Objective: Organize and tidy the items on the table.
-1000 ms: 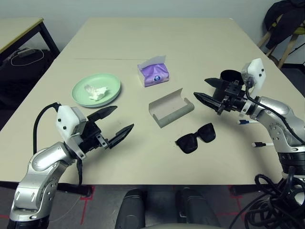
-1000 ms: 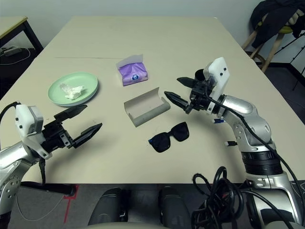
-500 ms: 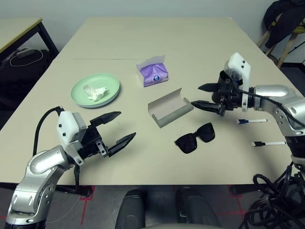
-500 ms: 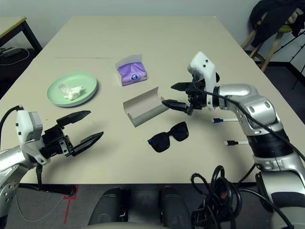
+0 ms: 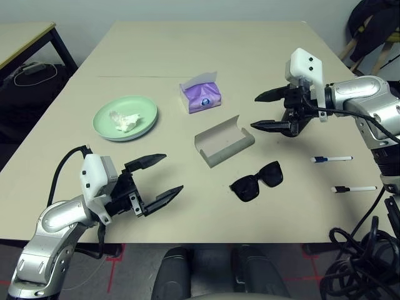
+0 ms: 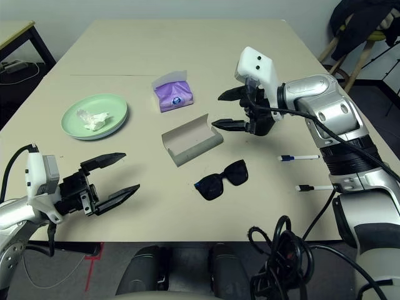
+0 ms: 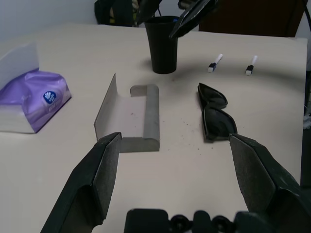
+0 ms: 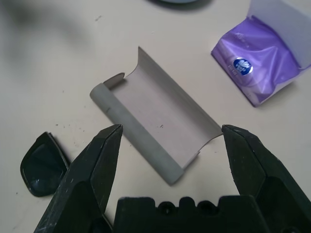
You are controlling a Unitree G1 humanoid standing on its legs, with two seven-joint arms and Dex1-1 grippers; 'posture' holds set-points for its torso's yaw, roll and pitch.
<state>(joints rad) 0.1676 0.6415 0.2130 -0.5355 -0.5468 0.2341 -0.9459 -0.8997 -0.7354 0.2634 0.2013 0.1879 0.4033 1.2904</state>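
Centrally, glasses case (image 5: 224, 143) lies amid bare table (image 5: 187, 56).

beige table top (image 5: 187, 56): matte, smooth
black plastic sunglasses (image 5: 256, 180): glossy
grey oblong glasses case (image 5: 224, 141): matte, felt-looking lining

The left gripper (image 5: 155, 176) sits low at the near left, its silver forearm bent in from the side, pointing level and toward the right with its two black fingers (image 7: 97, 177) spread wide and empty. The right gripper (image 5: 264, 111) is raised higher on the right, angled downward and toward the left, its fingers (image 8: 97, 160) likewise parted wide, holding nothing.
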